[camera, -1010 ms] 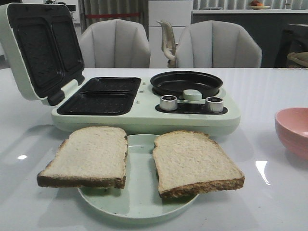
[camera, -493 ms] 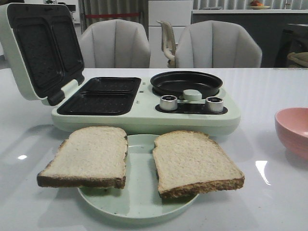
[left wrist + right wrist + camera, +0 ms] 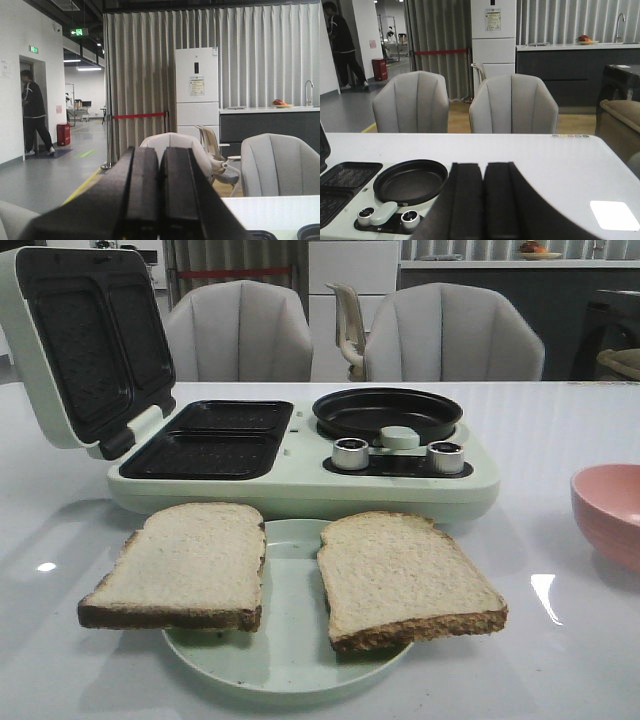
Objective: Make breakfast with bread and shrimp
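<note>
We see the left claw (image 3: 159, 200) in the left wrist view with its two black fingers (image 3: 142, 195) pressed together, holding nothing and lifted clear of the white glossy surface (image 3: 560, 430). The right claw (image 3: 483, 205) in the right wrist view is likewise pressed together and empty, raised above the same surface just beside the pale green sandwich maker (image 3: 300, 485). Neither claw appears in the front view.

Compared with the earlier front views, we find nothing displaced: both slices, the plate and the appliance lie where they were.

The two squarish slices of pale beige sandwich bread lie flat on the round pale green plate (image 3: 290, 650), side by side and apart, each overhanging the rim. The left slice (image 3: 185, 565) has its dark bottom crust toward the camera and its rounded top toward the appliance; its long axis runs front to back, leaning slightly left. The right slice (image 3: 405, 575) runs front to back too, its near edge turned slightly right.

Behind the plate, the sandwich maker stands with its hinged lid (image 3: 85, 345) raised at the left, two black grill wells open, and a round black pan (image 3: 388, 412) at the right. A pink bowl (image 3: 612, 512) sits at the right edge. The shrimp cannot be seen in any view.
</note>
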### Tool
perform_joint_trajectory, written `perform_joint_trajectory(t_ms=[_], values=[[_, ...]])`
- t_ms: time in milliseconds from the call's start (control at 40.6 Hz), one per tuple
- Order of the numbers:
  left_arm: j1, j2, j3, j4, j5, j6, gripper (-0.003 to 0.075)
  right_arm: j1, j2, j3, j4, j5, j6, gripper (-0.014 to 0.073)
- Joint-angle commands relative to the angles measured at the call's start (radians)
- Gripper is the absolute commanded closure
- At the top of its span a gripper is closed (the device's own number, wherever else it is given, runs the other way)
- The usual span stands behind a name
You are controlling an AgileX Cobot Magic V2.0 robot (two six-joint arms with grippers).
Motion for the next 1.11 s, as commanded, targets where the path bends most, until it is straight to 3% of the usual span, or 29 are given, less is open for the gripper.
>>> perform_joint_trajectory(t_ms=[0,123,370,641,714,838,911,1084], values=[[-0.001,0.107,-0.140,-0.009,0.085,-0.008,0.0620,0.002,0.115,-0.124,-0.004,0.032,-0.010,0.0550],[-0.001,0.207,-0.223,-0.009,0.239,-0.008,0.0620,0.002,0.234,-0.179,-0.004,0.117,-0.010,0.0550],[-0.001,0.332,-0.207,-0.016,0.382,-0.008,0.0620,0.002,0.423,-0.165,-0.004,0.185,-0.010,0.0550],[-0.001,0.427,-0.207,-0.010,0.407,-0.008,0.0615,0.002,0.581,-0.165,-0.005,0.235,-0.010,0.0531],[-0.001,0.443,-0.207,-0.008,0.407,-0.006,0.0543,0.002,0.604,-0.165,-0.005,0.235,-0.010,0.0438],[-0.001,0.465,-0.207,-0.006,0.411,0.041,0.0234,0.002,0.625,-0.165,-0.005,0.227,-0.010,0.0186],[-0.005,0.477,-0.207,-0.014,0.413,0.062,0.0104,0.002,0.627,-0.165,-0.005,0.229,-0.010,0.0106],[-0.118,0.525,-0.202,-0.027,0.413,0.182,0.0104,0.002,0.627,-0.165,-0.005,0.231,-0.010,0.0088]])
